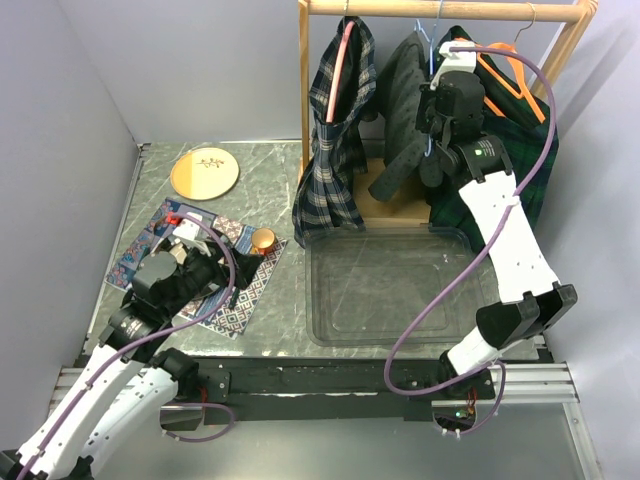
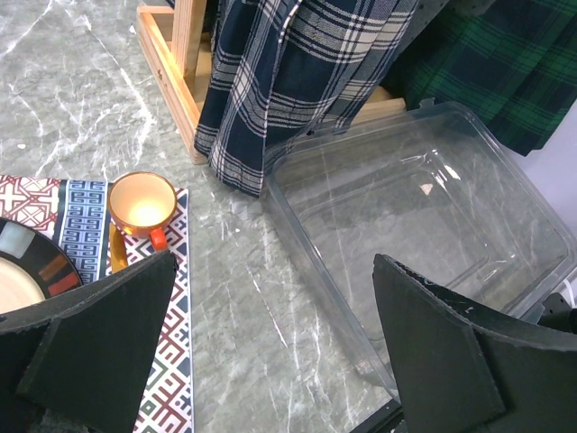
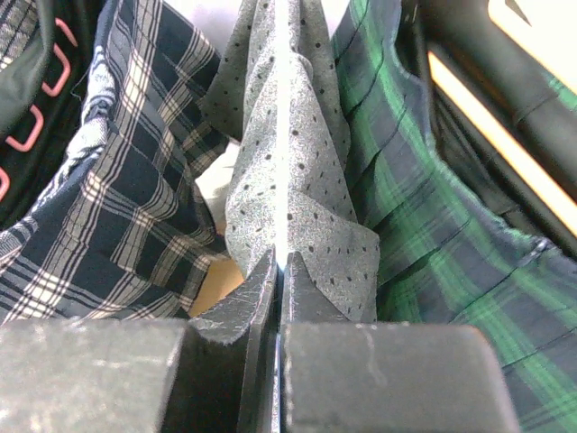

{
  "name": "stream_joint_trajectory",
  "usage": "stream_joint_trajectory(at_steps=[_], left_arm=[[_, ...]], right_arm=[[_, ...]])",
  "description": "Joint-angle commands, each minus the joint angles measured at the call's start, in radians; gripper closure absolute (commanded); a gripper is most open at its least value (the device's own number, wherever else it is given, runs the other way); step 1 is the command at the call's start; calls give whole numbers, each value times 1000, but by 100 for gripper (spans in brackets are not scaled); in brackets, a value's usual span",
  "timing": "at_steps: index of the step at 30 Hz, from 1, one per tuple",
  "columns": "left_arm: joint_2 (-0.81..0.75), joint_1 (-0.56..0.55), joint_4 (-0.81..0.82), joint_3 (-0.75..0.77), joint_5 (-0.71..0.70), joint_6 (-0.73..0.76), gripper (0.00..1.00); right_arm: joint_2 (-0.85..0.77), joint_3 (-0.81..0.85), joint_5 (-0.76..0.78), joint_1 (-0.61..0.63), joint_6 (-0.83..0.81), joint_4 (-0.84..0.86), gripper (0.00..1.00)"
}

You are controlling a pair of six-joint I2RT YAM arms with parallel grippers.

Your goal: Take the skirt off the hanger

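A grey dotted skirt (image 1: 405, 100) hangs on a pale blue hanger (image 1: 428, 40) from the wooden rail (image 1: 400, 8), between a navy plaid garment (image 1: 335, 150) and a green plaid one (image 1: 528, 160). My right gripper (image 1: 428, 105) reaches nearly level into it. In the right wrist view the gripper (image 3: 279, 257) is shut on the thin pale hanger edge (image 3: 281, 135), with the skirt's folds (image 3: 315, 180) draped on both sides. My left gripper (image 1: 215, 272) is open and empty high over the table; in its own view (image 2: 272, 262) bare marble shows between its fingers.
A clear plastic bin (image 1: 312, 300) lies in front of the rack, also in the left wrist view (image 2: 297, 234). A patterned placemat (image 1: 240, 300) with an orange cup (image 1: 263, 238) lies left. A tan plate (image 1: 205, 172) is behind. An orange hanger (image 1: 520, 75) holds the green garment.
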Motion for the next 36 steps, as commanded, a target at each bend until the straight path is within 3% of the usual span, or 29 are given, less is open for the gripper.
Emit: stream_joint_trajectory(at_steps=[1, 12, 19, 26, 32, 36], left_arm=[[-5, -2, 40, 0, -2, 27, 3], [-22, -1, 45, -4, -22, 29, 3], [-19, -2, 14, 27, -55, 33, 3], [45, -2, -64, 257, 39, 64, 3], [142, -2, -116, 470, 125, 101, 3], [173, -2, -71, 521, 152, 116, 3]], right_arm=[[-69, 86, -2, -6, -63, 195, 100], [-132, 53, -14, -5, -59, 244, 100], [-153, 71, -37, -6, -31, 185, 100], [-308, -32, -91, -6, 83, 56, 100], [-449, -199, -124, -6, 91, 112, 100], [-494, -240, -135, -6, 100, 79, 100]])
